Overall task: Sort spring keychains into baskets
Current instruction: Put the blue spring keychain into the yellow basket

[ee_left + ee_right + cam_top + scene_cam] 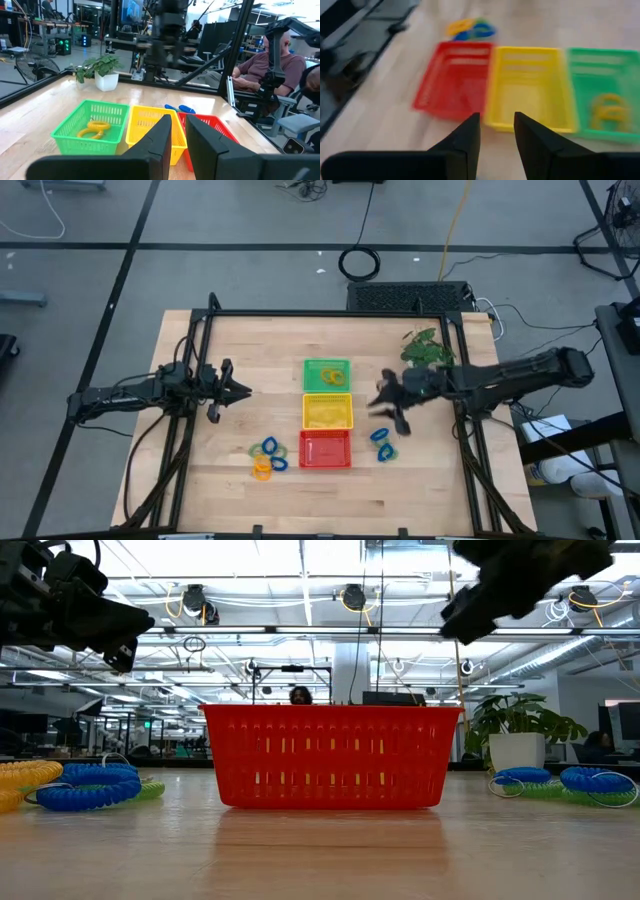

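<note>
Three baskets stand in a row mid-table: green (326,375) farthest, yellow (327,411), red (326,448) nearest. Two orange-yellow spring keychains lie on the green basket's floor. Blue, yellow and green keychains (268,457) lie in a heap on the table left of the red basket. A few blue and green ones (382,442) lie right of it. My right gripper (378,402) hangs above the table right of the yellow basket, open, nothing between its fingers (470,135). My left gripper (246,390) waits left of the baskets, a narrow gap between its fingers (165,135).
A potted plant (428,348) stands at the table's far right corner. Black frame rails (200,340) run along the table's left, right and far sides. A black cable coil (360,263) lies on the floor beyond. A seated person (265,65) shows past the table.
</note>
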